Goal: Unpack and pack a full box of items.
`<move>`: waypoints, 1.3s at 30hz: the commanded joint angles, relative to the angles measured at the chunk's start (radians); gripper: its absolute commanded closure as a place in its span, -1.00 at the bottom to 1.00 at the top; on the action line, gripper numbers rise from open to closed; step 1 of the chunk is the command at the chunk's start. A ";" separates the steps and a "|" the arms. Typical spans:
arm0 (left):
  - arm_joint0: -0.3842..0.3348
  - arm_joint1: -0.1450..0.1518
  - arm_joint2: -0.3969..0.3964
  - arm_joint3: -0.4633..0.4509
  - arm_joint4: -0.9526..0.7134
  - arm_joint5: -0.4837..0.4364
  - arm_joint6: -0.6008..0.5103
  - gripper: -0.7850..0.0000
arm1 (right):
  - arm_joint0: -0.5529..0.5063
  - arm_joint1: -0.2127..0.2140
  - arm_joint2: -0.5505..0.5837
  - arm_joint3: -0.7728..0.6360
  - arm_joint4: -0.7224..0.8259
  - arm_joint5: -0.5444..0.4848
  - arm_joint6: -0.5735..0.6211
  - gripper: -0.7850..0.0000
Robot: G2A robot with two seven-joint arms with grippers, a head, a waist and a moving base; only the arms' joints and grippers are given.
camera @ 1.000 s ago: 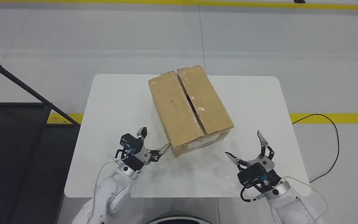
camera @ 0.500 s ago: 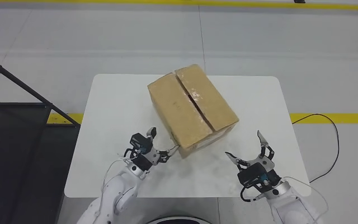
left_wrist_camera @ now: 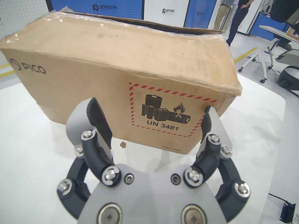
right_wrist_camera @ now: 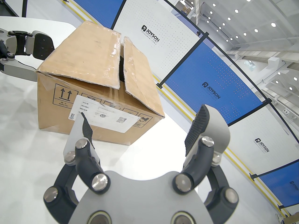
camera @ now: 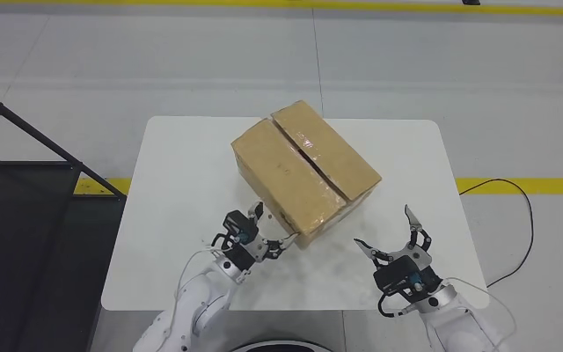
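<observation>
**Box sitting skewed mid-table, both grippers gaping beside it**

The white table (camera: 176, 176) is carrying one cardboard box (camera: 303, 167), which is sitting skewed near its middle with one corner pointing toward the robot. At the left, the left gripper (camera: 273, 224) is hovering low at that near corner, its fingers spread wide and holding nothing. In its own wrist view the left gripper (left_wrist_camera: 149, 108) is facing the box (left_wrist_camera: 116, 54) side bearing a red-hatched battery warning label (left_wrist_camera: 163, 115). One fingertip (left_wrist_camera: 207, 111) is appearing to touch that face just by the corner, while the other is standing just clear of it. The box's two top flaps are lying shut, with a dark slit running between them and glossy tape wrinkling along the seam. Further right, the right gripper (camera: 384, 227) is hanging over the table's near right part, well apart from the box, jaws likewise gaping and empty. In the right wrist view the right gripper (right_wrist_camera: 142, 113) is facing the box (right_wrist_camera: 93, 54) side with the white shipping label (right_wrist_camera: 102, 115), and the left gripper (right_wrist_camera: 30, 57) is showing at the box's near corner
</observation>
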 commanded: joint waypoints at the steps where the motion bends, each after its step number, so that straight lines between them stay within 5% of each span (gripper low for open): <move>1: -0.005 -0.002 0.013 0.002 0.003 0.000 -0.001 -1.00 | 0.000 0.000 0.000 0.000 0.000 0.000 0.000 -1.00; 10: 0.004 -0.003 0.016 -0.003 0.013 0.003 0.014 -1.00 | 0.000 0.000 0.000 0.000 0.000 0.000 0.000 -1.00; 22: 0.128 0.032 -0.266 -0.094 -0.087 -0.002 0.085 -1.00 | 0.031 -0.003 -0.038 -0.004 0.031 -0.022 0.010 -1.00; 28: 0.089 0.039 -0.378 -0.025 -0.178 -0.005 0.067 -1.00 | 0.057 -0.016 -0.061 0.020 0.320 -0.033 0.118 -1.00; 39: 0.089 0.048 -0.443 0.002 -0.147 -0.011 0.041 -1.00 | 0.065 -0.017 -0.057 0.026 0.365 -0.036 0.137 -1.00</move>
